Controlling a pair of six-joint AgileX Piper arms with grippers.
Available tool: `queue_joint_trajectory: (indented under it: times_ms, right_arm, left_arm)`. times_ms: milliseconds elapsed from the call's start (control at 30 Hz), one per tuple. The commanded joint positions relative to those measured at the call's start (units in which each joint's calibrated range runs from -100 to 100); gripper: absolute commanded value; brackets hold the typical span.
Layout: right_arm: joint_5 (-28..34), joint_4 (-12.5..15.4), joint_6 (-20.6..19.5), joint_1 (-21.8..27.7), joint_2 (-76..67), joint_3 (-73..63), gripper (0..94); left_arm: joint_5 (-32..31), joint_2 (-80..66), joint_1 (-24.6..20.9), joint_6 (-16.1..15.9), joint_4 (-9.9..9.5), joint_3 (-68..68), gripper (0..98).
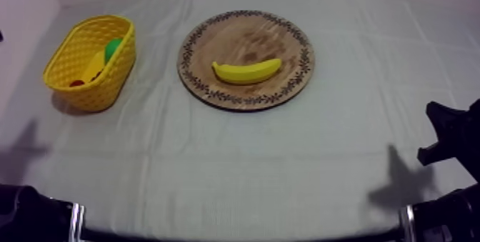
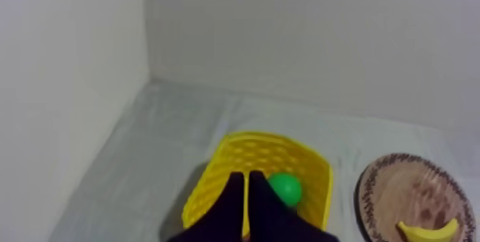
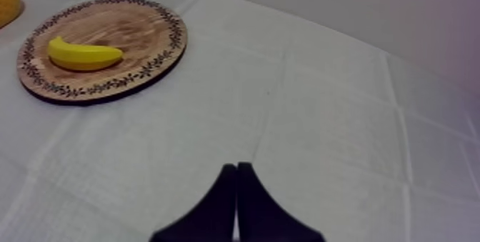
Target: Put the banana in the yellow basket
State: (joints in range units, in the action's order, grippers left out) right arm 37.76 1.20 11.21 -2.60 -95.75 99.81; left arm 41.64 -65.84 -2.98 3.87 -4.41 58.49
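Banana [image 1: 247, 71] sits on the wooden board [image 1: 243, 34], yellow basket [image 1: 118, 70] off beside it. Left pincer [image 2: 246, 178] hangs over that basket, pressed together; right pincer [image 3: 236, 166] is pressed together too.

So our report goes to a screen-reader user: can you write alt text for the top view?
A yellow banana lies on a round wooden board with a patterned rim, mid-table on a grey-white cloth. To the board's left stands a yellow basket holding a green fruit and other pieces too hidden to name.
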Motion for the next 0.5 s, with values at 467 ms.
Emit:
queue_joint_trajectory:
  times_ms: [467]
  right_arm:
    - [0.0, 0.0, 0.0, 0.0, 0.0, 0.0, 0.3]
  left_arm:
    - [17.8, 31.7, 8.6, -2.1, -1.19, -46.0, 0.0]
